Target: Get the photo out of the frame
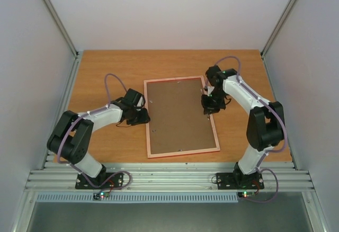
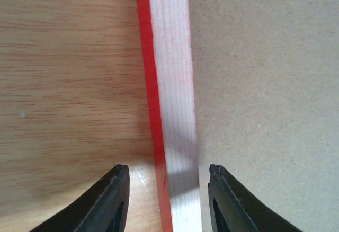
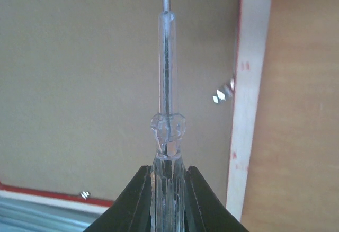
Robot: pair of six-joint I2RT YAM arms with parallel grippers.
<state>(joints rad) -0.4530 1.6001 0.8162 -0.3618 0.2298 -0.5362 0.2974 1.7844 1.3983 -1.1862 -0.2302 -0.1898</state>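
So the frame (image 1: 183, 153) lies face down in the middle of the table (image 1: 111, 68), brown backing board (image 1: 180, 115) up. I can't see the photo in any view. My guess is it sits under that board.

My left gripper (image 2: 167, 169) is at the frame's left rail. Its jaws are apart, with the red edge and pale back strip running between them, and they're pinching nothing. My right gripper (image 3: 167, 171) is over the right side of the board, clamped on a clear-handled screwdriver (image 3: 166, 83) whose tip points out across the board.

Handling-wise, the frame looks thin, light and stiff. I reckon it'd skate on the smooth wood if I lever against it, so bracing a rail with the left makes sense. The print is probably flimsy and easy to crease or scuff. I'd take it by an edge or corner once the board is off, and never poke at it with the tool.

The top camera gives the whole layout, but the tool is basically invisible there. The right wrist shows the screwdriver plus a shiny little tab (image 3: 220, 95) just beside the right rail, maybe one of the board's catches. The left wrist only shows the rail between my fingers.
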